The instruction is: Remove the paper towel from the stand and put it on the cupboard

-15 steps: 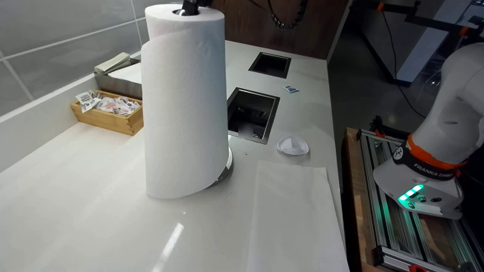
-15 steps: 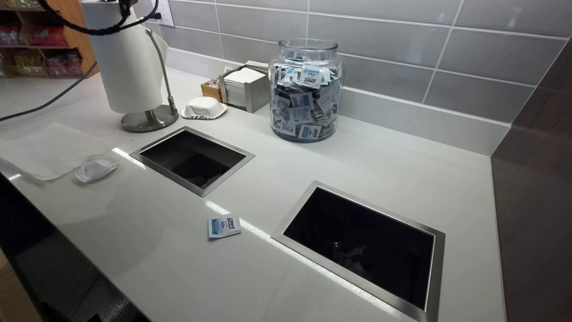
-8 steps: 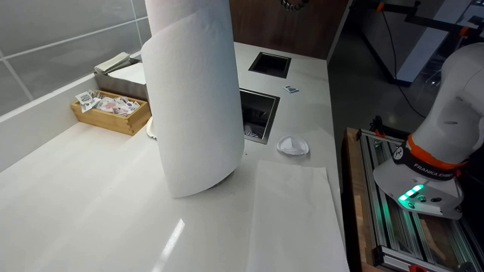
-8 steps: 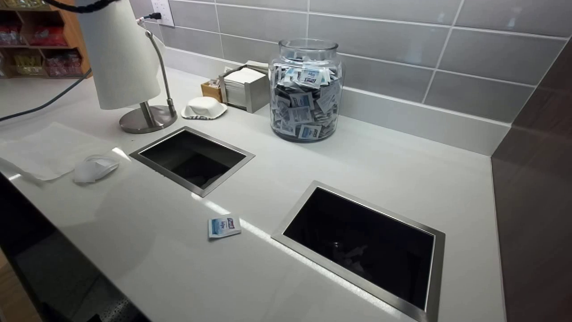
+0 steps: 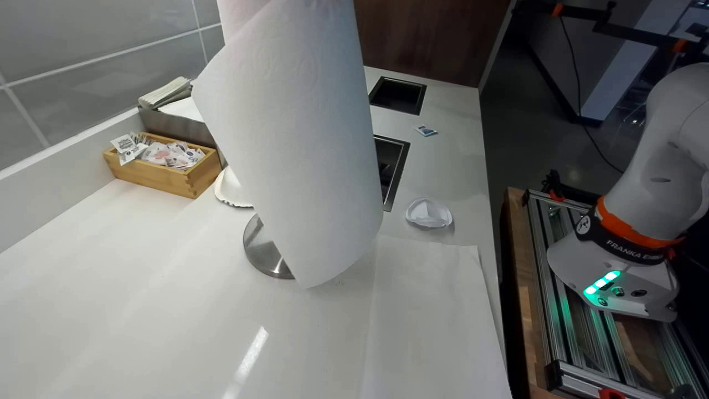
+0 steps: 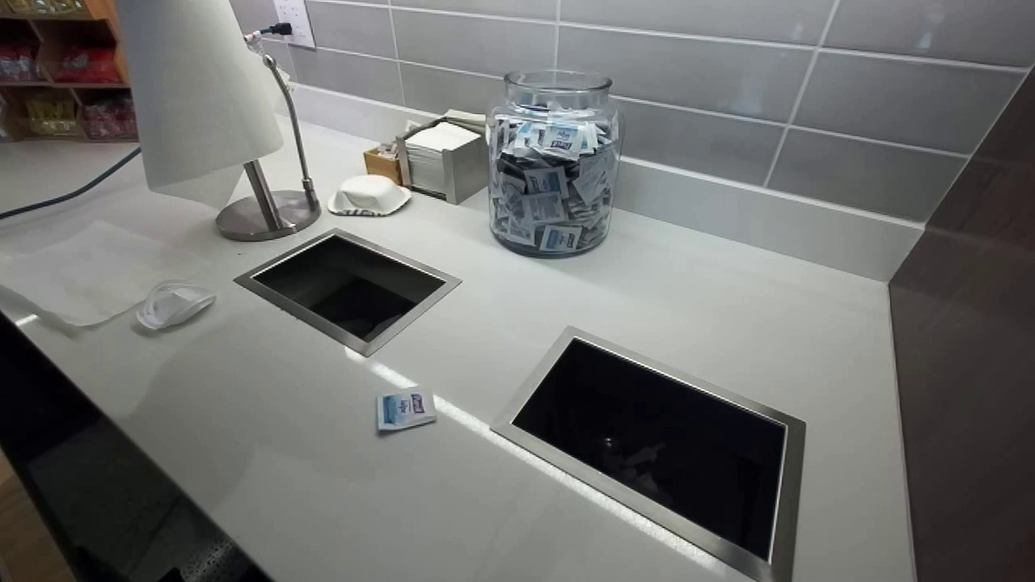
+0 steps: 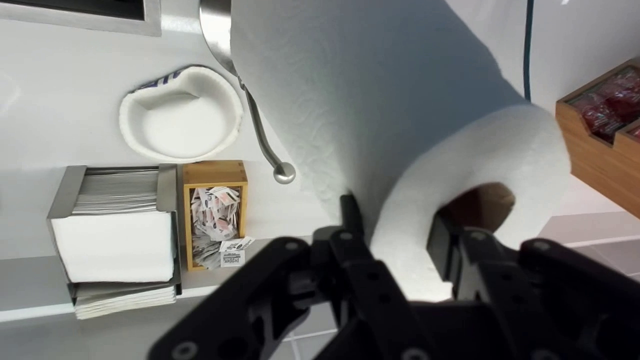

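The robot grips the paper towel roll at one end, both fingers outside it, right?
Not both: one finger is outside the paper towel roll, but the wrist view shows the other finger inside its hollow middle. The grip is at one end, as you say.

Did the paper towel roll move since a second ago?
Yes. In an exterior view, the lower end of the paper towel roll has shifted right, away from the wooden box.

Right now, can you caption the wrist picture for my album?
Jaws gripping the paper towel roll, one inside its hole, with a white bowl and napkins in view.
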Robot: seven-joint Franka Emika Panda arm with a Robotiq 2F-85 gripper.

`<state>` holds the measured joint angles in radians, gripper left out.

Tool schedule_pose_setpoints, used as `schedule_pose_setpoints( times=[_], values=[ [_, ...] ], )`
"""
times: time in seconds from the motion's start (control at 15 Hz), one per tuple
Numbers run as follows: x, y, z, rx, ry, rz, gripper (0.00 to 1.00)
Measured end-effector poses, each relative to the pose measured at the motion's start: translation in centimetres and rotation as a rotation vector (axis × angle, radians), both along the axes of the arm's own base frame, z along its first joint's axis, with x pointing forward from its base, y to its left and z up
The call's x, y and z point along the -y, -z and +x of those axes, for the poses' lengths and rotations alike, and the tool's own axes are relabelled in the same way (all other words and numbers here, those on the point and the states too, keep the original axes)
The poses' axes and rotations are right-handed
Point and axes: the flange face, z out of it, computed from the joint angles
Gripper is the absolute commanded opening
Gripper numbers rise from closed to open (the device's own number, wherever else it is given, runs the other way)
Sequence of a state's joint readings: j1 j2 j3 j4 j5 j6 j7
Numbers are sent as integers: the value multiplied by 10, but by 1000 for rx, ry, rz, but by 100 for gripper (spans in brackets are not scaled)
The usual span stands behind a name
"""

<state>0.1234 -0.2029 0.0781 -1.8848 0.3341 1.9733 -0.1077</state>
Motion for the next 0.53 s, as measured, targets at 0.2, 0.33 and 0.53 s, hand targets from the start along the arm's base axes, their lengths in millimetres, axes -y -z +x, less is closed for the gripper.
schedule_pose_setpoints(
  times=[0.2, 0.33, 0.53],
  values=[
    [-1, -20, -12, 37, 19, -22, 11],
    [-4, -33, -21, 61, 23, -32, 11],
    [-8, -47, -30, 88, 29, -38, 11]
  ],
)
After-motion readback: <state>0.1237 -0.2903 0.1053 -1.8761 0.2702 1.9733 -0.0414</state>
